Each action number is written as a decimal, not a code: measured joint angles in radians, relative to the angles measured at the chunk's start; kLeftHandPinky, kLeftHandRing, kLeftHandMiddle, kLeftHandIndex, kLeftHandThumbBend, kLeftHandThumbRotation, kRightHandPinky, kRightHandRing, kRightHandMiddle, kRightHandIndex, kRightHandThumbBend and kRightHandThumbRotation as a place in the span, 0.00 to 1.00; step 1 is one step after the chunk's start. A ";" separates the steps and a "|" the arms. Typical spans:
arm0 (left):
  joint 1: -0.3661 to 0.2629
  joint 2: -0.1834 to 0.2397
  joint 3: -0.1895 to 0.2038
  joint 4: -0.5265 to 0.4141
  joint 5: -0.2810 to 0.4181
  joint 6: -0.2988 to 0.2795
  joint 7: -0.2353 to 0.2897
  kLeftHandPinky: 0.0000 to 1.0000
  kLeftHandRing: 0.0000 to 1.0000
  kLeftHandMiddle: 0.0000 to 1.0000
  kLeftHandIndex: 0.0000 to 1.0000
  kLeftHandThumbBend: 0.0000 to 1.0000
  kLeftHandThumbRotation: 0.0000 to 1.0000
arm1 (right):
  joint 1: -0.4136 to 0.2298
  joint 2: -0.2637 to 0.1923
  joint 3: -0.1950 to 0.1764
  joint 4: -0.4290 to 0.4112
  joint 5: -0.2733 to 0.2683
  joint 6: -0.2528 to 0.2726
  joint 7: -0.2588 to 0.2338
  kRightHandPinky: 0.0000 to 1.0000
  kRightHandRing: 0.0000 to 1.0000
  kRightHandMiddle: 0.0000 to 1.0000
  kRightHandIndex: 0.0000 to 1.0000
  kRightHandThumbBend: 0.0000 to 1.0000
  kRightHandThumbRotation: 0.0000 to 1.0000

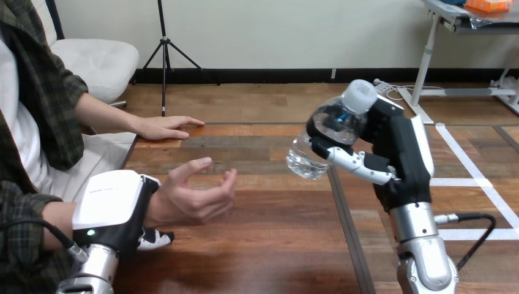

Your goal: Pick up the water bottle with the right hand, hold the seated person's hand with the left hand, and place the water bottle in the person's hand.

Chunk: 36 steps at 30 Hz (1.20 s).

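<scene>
My left hand (116, 208) clasps the person's wrist, its fingers (156, 239) curled beneath it. The person's cupped, upturned hand (199, 195) sits just above the dark wooden table (275, 245). This support is moving the person's hand. My right hand (403, 164) is wrapped round the clear plastic water bottle with a white cap (304, 156), which is tilted, airborne and apart from the palm. Next I would carry it leftward, lower it base first into the cup, and loosen my grip only once the person's fingers close.

The wooden tabletop (263, 245), dark planks with a seam running front to back, bears the person's farther hand (164, 127), lying flat by its far left edge.
</scene>
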 measured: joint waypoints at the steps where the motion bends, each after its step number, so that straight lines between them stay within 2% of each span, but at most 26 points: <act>1: 0.002 0.000 0.000 -0.005 0.000 -0.003 0.000 0.31 0.34 0.37 0.37 0.84 0.00 | 0.000 0.001 0.002 -0.004 0.000 0.001 0.001 0.40 0.43 0.48 0.52 0.68 0.00; 14: 0.056 -0.002 -0.001 -0.105 0.020 -0.026 -0.006 0.30 0.32 0.36 0.36 0.83 0.00 | 0.000 0.019 0.017 -0.044 0.003 0.015 0.039 0.40 0.43 0.49 0.51 0.70 0.00; 26: 0.107 -0.013 -0.006 -0.221 0.049 -0.031 -0.032 0.29 0.32 0.36 0.36 0.86 0.00 | 0.000 0.025 0.021 -0.083 0.003 0.030 0.047 0.38 0.41 0.48 0.51 0.71 0.00; 36: 0.114 -0.022 -0.011 -0.245 0.059 -0.076 -0.031 0.28 0.31 0.34 0.34 0.87 0.00 | 0.001 0.028 0.025 -0.131 0.007 0.057 0.056 0.35 0.40 0.47 0.50 0.70 0.00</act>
